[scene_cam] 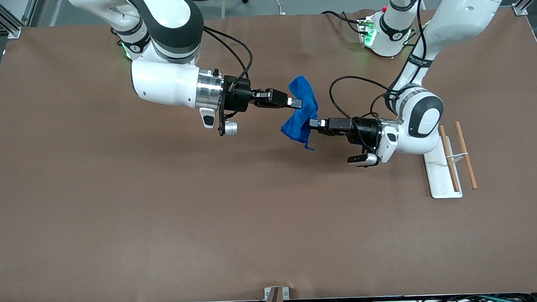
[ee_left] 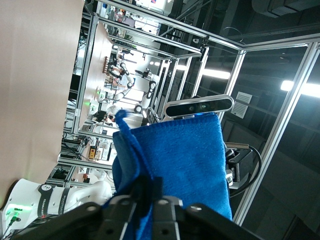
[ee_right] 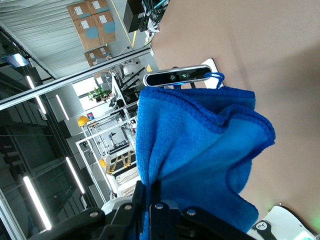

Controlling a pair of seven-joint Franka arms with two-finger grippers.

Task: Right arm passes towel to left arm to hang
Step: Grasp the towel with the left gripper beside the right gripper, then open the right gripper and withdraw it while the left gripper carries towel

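Note:
The bright blue towel [scene_cam: 301, 110] hangs in the air over the middle of the table, stretched between both grippers. My right gripper [scene_cam: 297, 102] is shut on its upper part; in the right wrist view the towel [ee_right: 200, 150] fills the frame above the closed fingers [ee_right: 151, 192]. My left gripper [scene_cam: 313, 122] is shut on its lower part; in the left wrist view the towel [ee_left: 180, 160] rises from the closed fingers [ee_left: 150, 187]. A small loop tag [scene_cam: 310, 146] dangles from the lowest corner.
A white tray [scene_cam: 441, 174] with two wooden rods [scene_cam: 466, 159] stands on the brown table toward the left arm's end. The left arm's base [scene_cam: 387, 35] and cables lie farther from the front camera.

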